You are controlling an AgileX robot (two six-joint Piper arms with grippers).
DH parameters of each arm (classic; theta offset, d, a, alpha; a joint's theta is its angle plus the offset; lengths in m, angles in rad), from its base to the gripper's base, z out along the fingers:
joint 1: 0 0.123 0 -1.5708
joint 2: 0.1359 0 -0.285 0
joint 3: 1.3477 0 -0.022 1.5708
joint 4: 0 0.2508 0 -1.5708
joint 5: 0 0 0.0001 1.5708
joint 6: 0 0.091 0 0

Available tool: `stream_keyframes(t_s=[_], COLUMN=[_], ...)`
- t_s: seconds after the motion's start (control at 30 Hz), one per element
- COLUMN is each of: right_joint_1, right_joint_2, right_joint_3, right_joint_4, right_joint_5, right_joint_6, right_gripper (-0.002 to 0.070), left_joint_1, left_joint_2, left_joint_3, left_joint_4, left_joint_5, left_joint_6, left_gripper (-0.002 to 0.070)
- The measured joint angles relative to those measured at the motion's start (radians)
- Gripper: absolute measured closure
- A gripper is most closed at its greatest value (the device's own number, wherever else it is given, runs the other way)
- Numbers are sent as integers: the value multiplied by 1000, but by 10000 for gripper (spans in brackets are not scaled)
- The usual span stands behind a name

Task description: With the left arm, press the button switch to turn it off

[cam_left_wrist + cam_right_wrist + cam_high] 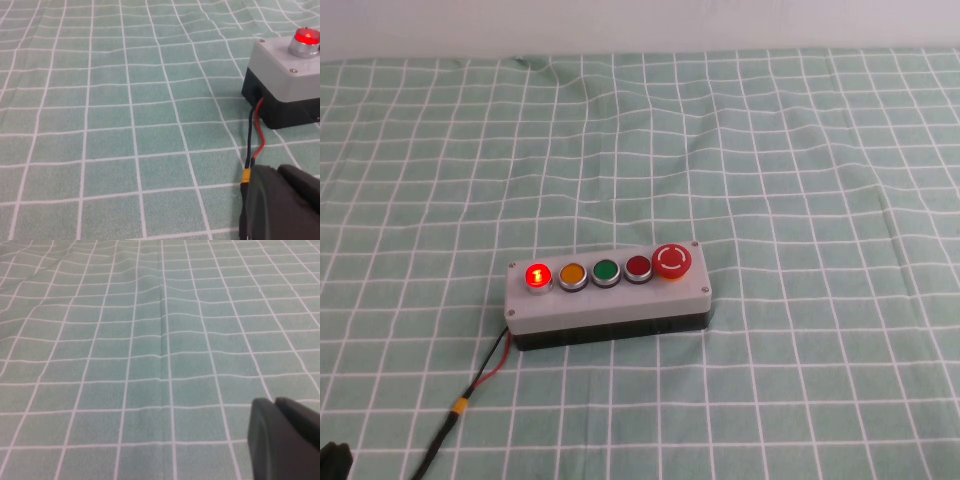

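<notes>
Worktop (800, 130): covered w/ green cloth, white grid pattern, slightly wrinkled.

Control box (610, 300): grey top, black base, lies near centre of worktop, long axis roughly left-right. Five buttons in a row on top. From robot's left: button switch (536, 275), lit bright red, silver ring, at the box's left end; orange button (571, 274); green button (605, 271); dark red button (638, 266); large red mushroom button (672, 260) w/ white arrows at the right end.

Red and black wires (492, 365) exit the box's left end, run toward the near-left edge, join a yellow connector (460, 405).

Left gripper (282, 202): black, low in left wrist view, near the yellow connector, apart from box and button switch; no contact. Finger state: cannot tell. In high view only a black bit shows at the near-left corner.

Right gripper (282, 440): black, over bare cloth, away from box. Finger state: cannot tell.
</notes>
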Motion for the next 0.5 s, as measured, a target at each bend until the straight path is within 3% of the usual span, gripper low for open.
stream_keyframes(t_s=[0.27, 0.5], right_joint_1=[0, 0], right_joint_2=[0, 0], right_joint_3=[0, 0], right_joint_4=[0, 0], right_joint_5=[0, 0], right_joint_6=[0, 0], right_gripper=[694, 694], left_joint_1=[0, 0], left_joint_2=[0, 0], left_joint_3=[0, 1], left_joint_4=[0, 0], left_joint_5=[-49, -302], left_joint_6=[0, 0], left_gripper=[677, 677])
